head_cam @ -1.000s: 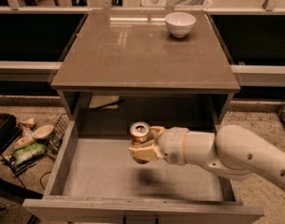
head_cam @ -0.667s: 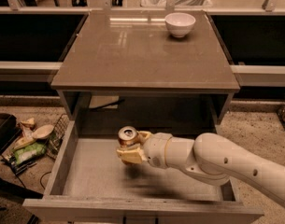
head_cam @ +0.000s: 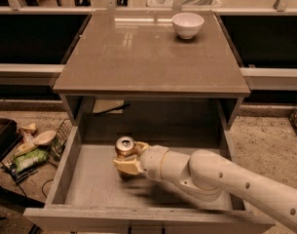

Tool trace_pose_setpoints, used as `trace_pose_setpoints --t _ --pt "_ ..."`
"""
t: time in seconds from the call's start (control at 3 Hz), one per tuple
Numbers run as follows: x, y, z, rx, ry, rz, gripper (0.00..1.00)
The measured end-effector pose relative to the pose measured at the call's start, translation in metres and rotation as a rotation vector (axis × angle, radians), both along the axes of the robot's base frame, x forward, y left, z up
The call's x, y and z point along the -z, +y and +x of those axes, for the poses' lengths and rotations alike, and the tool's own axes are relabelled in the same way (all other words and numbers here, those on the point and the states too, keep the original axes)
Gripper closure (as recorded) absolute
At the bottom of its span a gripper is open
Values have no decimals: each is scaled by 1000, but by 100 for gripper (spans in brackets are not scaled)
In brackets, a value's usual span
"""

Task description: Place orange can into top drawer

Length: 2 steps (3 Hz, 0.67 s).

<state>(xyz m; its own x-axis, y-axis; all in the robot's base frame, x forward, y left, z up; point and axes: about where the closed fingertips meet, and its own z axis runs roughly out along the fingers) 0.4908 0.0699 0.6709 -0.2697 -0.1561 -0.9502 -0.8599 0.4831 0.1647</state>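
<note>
Gripper [head_cam: 130, 157] clamps orange can [head_cam: 124, 146] inside top drawer [head_cam: 64, 165] — can's lower half hidden.

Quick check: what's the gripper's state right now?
Gripper: closed on the orange can, held low inside the open top drawer.

The orange can [head_cam: 124, 147] is standing upright inside the top drawer [head_cam: 89, 184], and its silver top with the pull tab is facing up. It is sitting a little to the left of the drawer's middle, nearer to the back than to the light front panel. Its lower body is mostly hidden, so I cannot tell if it is touching the pale bottom. The drawer is standing wide open; it is grey, shallow, with thick side walls. The gripper [head_cam: 129, 156] is reaching in from the right and is gripping the can on both sides.
</note>
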Motion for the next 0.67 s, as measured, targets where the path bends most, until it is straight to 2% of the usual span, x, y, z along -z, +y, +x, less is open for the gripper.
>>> trace_pose_setpoints --t 0.33,0.67 --pt "9 4 -2 -5 19 27 83" --pt "9 6 -2 -8 18 28 59"
